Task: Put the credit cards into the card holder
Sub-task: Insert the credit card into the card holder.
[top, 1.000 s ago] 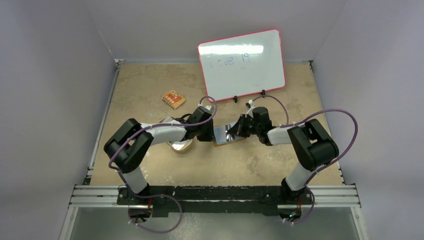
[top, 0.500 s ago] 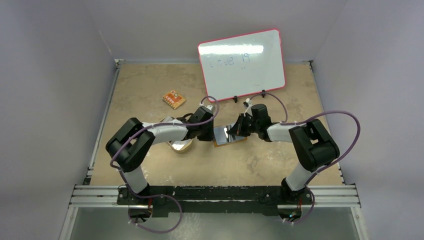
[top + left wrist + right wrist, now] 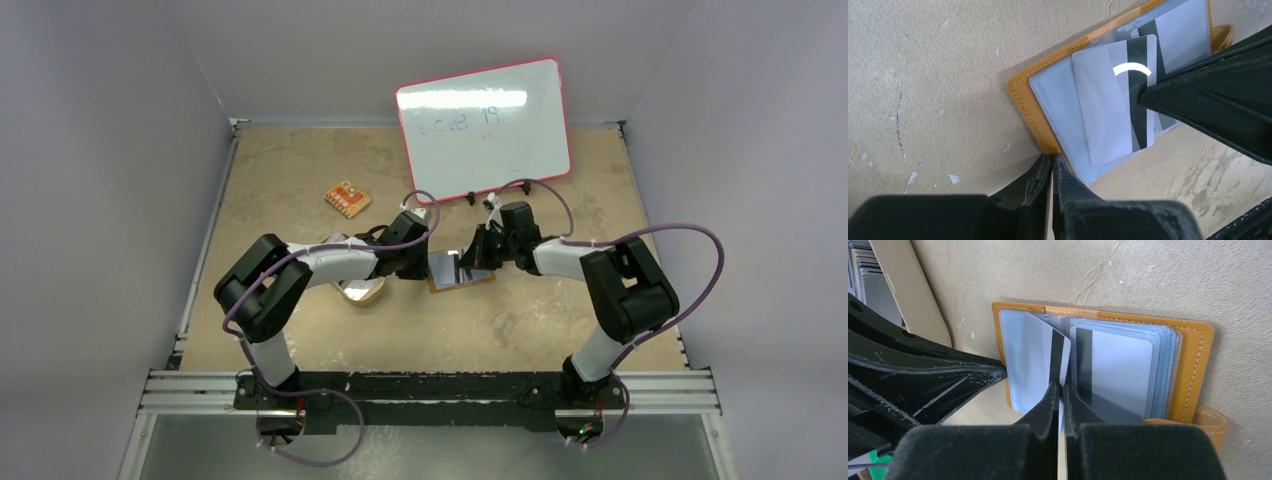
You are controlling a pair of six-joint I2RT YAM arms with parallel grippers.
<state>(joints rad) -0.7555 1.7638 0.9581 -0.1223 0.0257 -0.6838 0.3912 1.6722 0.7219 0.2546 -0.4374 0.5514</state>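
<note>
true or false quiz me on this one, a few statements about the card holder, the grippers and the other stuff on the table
1. The card holder lies open on the table. True.
2. The right gripper is open and empty. False: it is shut on a credit card with a dark stripe.
3. A whiteboard stands at the table's far edge. True.
4. The orange patterned piece lies inside the card holder. False: it lies on the table apart from the holder, toward the far left.
</note>
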